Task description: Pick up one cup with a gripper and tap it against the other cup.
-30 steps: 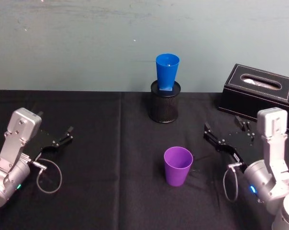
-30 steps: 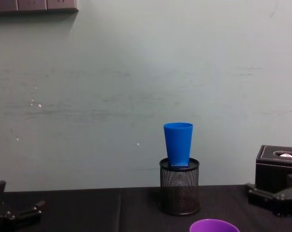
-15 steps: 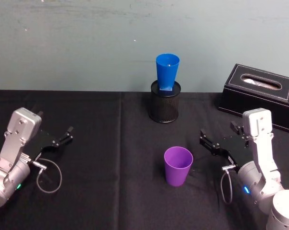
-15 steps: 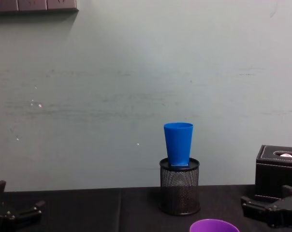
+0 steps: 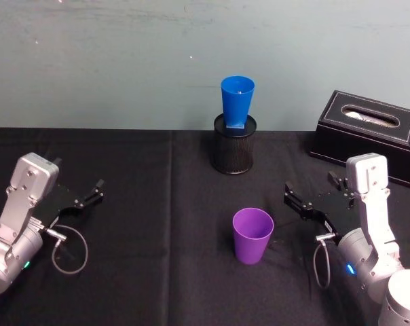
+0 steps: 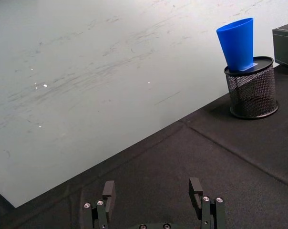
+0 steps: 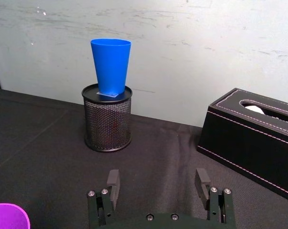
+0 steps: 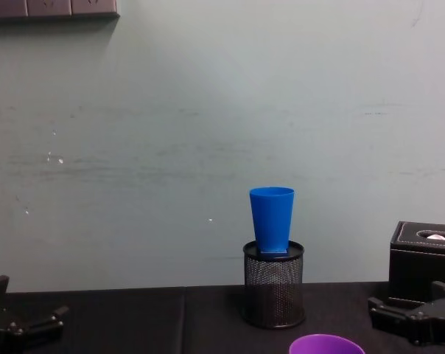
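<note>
Head view: right tool [image 5: 312, 197] agape, near purple cup [image 5: 252, 235].

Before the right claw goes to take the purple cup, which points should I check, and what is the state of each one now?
1. Right claw open: ok, its fingers stand apart in the right wrist view.
2. Purple cup upright and free: ok, it stands on the black table, nothing touching it.
3. Path from right claw to purple cup: ok, bare cloth between them.
4. Blue cup steady: cannot tell; it stands upright on the mesh pen holder.
5. Tissue box away from the path: ok, it sits behind the right arm.
6. Left claw out of the way: ok, open, far left.
</note>
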Available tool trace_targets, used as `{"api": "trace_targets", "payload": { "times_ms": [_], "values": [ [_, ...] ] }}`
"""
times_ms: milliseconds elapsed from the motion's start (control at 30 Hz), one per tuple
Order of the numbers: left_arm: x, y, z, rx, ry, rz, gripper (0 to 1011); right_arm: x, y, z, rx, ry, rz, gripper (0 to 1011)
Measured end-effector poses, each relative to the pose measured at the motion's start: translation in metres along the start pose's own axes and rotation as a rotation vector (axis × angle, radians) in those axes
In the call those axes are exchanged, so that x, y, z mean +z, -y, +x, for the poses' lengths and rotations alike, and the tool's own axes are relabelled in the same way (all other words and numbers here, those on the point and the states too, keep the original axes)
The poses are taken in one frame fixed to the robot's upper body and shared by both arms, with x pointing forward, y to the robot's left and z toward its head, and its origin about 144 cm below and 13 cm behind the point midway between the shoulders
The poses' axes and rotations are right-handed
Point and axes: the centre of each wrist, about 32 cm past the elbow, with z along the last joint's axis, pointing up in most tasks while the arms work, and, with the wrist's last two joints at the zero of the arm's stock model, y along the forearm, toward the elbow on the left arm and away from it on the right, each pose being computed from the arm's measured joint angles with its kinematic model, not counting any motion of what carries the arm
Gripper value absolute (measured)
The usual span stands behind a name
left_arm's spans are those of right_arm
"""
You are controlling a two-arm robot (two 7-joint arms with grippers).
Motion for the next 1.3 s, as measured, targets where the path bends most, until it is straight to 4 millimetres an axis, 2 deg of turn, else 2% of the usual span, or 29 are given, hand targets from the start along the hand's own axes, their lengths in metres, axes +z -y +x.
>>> {"api": "trace_targets", "payload": {
  "times_ms": [1300],
  "values": [
    [0.0000,0.0000,0.0000,0.000,0.000,0.000,1011,0.0001,0.0003,0.0002,-0.002,-0.003,0.003,1000]
  ]
}}
